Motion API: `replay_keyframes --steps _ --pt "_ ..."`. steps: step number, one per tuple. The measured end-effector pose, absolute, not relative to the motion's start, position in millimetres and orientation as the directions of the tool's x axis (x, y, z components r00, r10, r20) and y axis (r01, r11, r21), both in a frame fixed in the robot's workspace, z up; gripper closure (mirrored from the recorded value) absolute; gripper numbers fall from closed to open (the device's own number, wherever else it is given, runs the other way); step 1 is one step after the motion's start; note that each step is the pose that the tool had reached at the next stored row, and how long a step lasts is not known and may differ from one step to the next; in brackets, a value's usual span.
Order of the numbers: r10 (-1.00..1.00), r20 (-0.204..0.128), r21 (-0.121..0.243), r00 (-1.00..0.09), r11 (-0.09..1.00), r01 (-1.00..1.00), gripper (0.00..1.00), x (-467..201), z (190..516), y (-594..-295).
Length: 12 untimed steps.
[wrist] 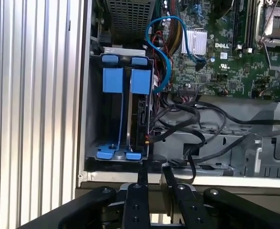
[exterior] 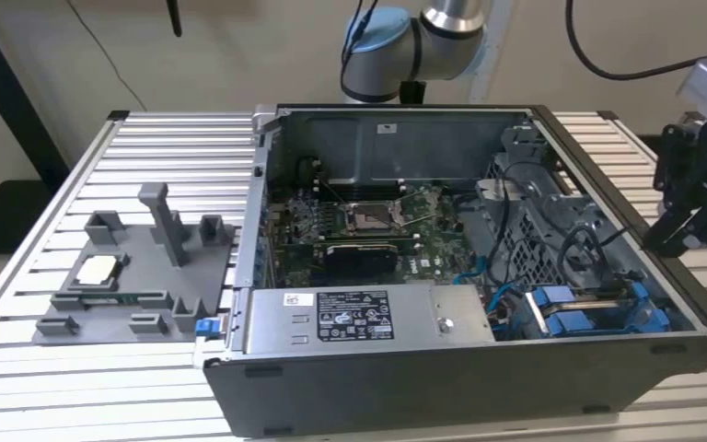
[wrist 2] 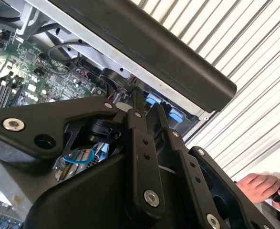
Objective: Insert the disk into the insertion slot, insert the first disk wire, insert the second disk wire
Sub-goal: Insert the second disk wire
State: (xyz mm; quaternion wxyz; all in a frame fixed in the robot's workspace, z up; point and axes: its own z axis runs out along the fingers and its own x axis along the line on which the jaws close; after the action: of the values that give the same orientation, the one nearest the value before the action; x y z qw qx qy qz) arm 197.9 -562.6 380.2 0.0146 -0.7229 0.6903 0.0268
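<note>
A: Question: how does the gripper (wrist: 155,172) stand?

B: In the first wrist view its two fingers (wrist: 135,205) sit slightly apart, with nothing between them. In the exterior view it hangs just outside the computer case (exterior: 452,391), beyond the wall nearest the drive corner, touching nothing.

A: And the disk?

B: The disk (wrist: 140,117) stands on edge inside the insertion slot (wrist: 123,51), beside blue plastic carriers (wrist: 113,81). Black wires (wrist: 178,129) run up to its edge. Whether any is plugged in, I cannot tell.

A: Anything else?

B: A grey fixture tray (exterior: 96,318) lies on the slatted table (exterior: 34,387), on the exterior view's left of the case. A person's hand (wrist 2: 261,186) shows in the second wrist view.
</note>
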Motion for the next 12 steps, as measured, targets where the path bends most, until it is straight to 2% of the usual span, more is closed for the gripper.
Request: replay_keyframes --steps 6,10,12 --pt "-0.997 -0.067 0.016 0.046 -0.047 -0.999 0.73 198.3 376.3 -562.6" --pt "-0.995 -0.089 0.015 0.046 -0.047 -0.999 0.73 198.7 374.9 -562.6" --pt "-0.995 -0.09 0.021 0.045 -0.047 -0.999 0.73 200.3 375.0 -562.6"
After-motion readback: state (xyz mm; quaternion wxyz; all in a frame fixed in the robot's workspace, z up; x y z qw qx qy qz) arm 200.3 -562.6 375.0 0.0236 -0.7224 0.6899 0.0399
